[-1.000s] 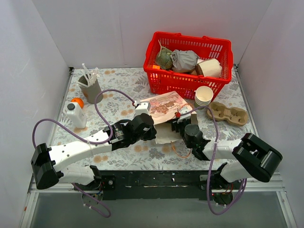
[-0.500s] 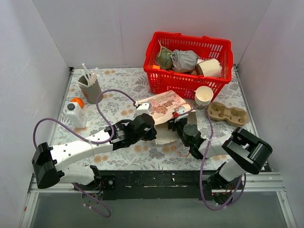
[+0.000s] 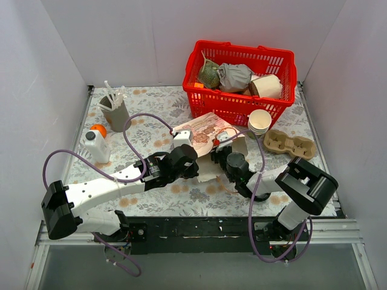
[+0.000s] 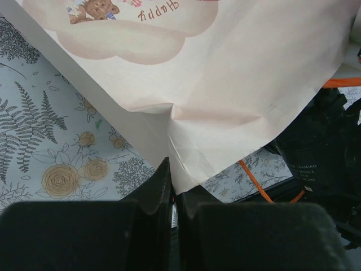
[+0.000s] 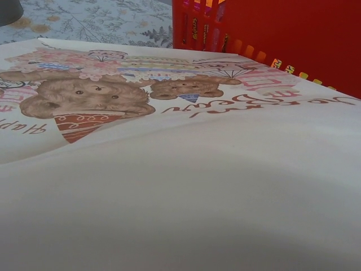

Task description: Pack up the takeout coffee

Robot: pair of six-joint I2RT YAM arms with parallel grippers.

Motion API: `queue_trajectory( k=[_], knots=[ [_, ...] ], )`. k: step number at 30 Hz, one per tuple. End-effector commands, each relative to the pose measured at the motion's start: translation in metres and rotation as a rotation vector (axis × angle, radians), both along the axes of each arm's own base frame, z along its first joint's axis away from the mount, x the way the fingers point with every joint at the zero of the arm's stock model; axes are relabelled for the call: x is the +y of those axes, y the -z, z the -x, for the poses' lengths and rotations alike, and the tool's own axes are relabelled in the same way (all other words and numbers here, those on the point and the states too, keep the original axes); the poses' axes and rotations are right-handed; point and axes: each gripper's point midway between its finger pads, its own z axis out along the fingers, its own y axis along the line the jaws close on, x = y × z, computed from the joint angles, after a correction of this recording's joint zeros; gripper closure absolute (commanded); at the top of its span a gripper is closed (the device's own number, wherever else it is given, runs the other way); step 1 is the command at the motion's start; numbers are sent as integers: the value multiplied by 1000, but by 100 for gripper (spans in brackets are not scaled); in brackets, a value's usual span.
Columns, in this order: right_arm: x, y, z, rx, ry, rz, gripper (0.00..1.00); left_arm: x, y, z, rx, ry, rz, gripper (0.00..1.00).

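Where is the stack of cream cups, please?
Top view, right side: the cup stack stands in front of the red basket, left of the cardboard carrier.

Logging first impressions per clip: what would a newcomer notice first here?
The bright red basket at the back right, holding several items, stands out first. Mid-table lies a bear-printed paper bag, with the left tool pinched shut on its edge and the right arm reaching in from the other side.

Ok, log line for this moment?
left claw: shut on paper bag edge | right claw: at bag, state unclear | bag: lying by red basket
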Motion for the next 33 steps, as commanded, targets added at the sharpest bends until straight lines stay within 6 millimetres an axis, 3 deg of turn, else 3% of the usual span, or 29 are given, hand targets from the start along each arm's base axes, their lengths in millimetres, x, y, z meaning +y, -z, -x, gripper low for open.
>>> queue_trajectory(
  k=[1,4,5,8,9,16,23,27,33],
  knots=[
    [-1,-5,-11,-17,45,8,61,1,-7,0,-6,0,1,100],
    [-3,-8,-12,-21,61,1,72,4,-6,0,-4,-8,-4,100],
    [-5,-8,-12,-23,70,-2,81,4,-7,0,-6,-10,-5,100],
    [-11,-14,-12,-42,96,-10,96,7,-8,-1,-11,-21,-8,100],
    [-14,-15,-13,-43,110,-10,98,9,-7,-2,-13,-24,-15,100],
    [-20,-19,-7,-18,113,-55,99,16,-4,-3,-15,-45,-38,100],
    [-32,-3,-5,99,79,-161,99,20,-5,-1,-14,-46,-29,100],
    [2,-16,21,78,-209,-208,99,19,-5,-1,-14,-41,-23,100],
    [3,-18,14,83,-183,-214,99,14,-4,-1,-6,-24,-14,100]
  ],
)
